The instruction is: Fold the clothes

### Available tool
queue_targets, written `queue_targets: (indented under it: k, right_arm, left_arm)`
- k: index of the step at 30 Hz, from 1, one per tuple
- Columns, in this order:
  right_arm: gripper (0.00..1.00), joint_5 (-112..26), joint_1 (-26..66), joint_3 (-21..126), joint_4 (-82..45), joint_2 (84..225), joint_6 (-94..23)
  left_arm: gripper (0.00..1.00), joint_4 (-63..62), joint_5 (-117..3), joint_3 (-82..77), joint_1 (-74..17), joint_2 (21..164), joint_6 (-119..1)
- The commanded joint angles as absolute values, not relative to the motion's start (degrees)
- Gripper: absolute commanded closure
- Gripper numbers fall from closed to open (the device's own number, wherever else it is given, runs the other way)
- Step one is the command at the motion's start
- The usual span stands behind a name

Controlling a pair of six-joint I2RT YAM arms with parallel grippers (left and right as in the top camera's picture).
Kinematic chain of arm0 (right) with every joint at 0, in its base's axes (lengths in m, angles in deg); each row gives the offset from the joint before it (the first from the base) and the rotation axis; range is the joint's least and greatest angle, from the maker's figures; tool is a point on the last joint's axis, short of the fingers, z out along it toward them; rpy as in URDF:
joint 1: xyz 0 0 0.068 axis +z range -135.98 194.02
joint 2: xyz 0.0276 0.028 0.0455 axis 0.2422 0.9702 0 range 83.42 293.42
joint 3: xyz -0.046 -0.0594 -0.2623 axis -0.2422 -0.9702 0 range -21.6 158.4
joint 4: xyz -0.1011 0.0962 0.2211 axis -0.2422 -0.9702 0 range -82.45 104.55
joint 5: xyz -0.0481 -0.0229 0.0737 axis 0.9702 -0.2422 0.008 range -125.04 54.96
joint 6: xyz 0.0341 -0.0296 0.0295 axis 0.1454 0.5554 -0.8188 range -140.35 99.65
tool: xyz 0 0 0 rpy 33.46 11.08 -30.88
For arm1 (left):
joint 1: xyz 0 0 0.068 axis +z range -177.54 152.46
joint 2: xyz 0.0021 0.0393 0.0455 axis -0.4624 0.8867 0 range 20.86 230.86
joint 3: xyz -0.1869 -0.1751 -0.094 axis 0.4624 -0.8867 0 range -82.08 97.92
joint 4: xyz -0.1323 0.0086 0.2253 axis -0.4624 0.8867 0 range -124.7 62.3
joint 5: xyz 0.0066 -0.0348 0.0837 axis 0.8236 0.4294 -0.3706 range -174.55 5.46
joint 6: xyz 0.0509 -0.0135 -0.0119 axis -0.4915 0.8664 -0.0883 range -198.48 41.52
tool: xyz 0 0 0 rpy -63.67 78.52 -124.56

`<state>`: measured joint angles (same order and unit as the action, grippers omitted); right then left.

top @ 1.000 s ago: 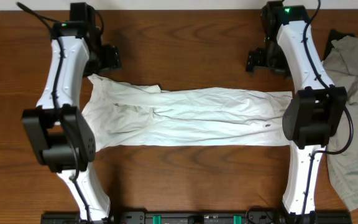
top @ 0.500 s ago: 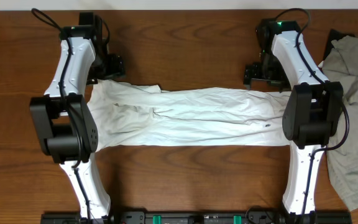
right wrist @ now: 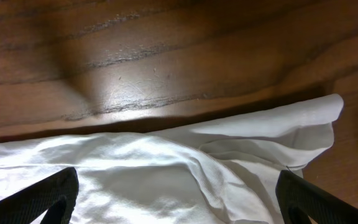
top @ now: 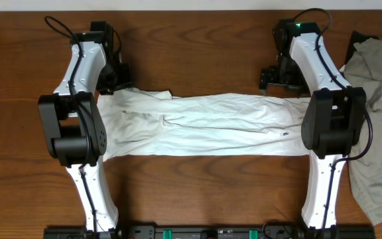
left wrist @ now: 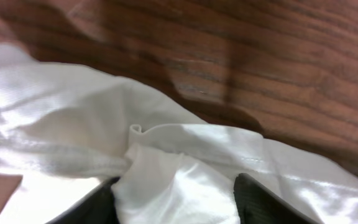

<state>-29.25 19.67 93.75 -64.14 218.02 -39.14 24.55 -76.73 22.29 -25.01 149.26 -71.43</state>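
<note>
The clothes [top: 204, 126], a white wrinkly T-shirt, lie stretched in a long band across the wooden table [top: 191, 40]. My left gripper [top: 115, 85] is down on the shirt's upper left corner. In the left wrist view its jaws [left wrist: 176, 199] stand half-closed, with a bunched fold of shirt [left wrist: 166, 180] filling the gap and touching both fingers. My right gripper [top: 277, 79] hovers at the upper right corner. In the right wrist view it [right wrist: 176, 193] is wide open over the flat cloth [right wrist: 166, 174], whose corner [right wrist: 322, 112] lies to the right.
A grey crumpled garment [top: 380, 99] lies at the table's right edge, beside the right arm. Bare wood runs along the back [top: 191, 66] and in front of the shirt [top: 204, 186]. Both arm bases stand at the front edge.
The left gripper moved right and down onto the shirt's upper left corner and its jaws narrowed around a fold. The right arm lowered slightly earlier, then held still.
</note>
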Motion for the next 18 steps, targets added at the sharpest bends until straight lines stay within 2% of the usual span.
queue_targets:
  k: [1, 6, 8, 11, 18]
  right_arm:
    - [0.01, -29.47, 20.04, 93.66, -64.10, 217.61, -38.50]
    - [0.06, -29.47, 20.04, 93.69, -65.06, 217.52, -38.50]
    - [0.08, -29.47, 20.04, 93.69, -65.96, 217.26, -38.52]
    - [0.08, -29.45, 20.04, 93.69, -66.94, 216.75, -38.52]
    - [0.08, -29.43, 19.97, 93.71, -68.84, 215.31, -38.50]
  left_arm:
    - [0.65, 25.07, -76.14, 22.23, -24.99, 149.48, -72.30]
    - [0.87, 27.02, -76.16, 22.29, -24.97, 148.82, -72.28]
    - [0.91, 27.96, -76.18, 22.29, -24.99, 148.17, -72.28]
    - [0.94, 29.22, -76.21, 22.29, -24.97, 146.83, -72.26]
    - [0.94, 35.23, -76.21, 22.27, -24.88, 145.39, -72.24]
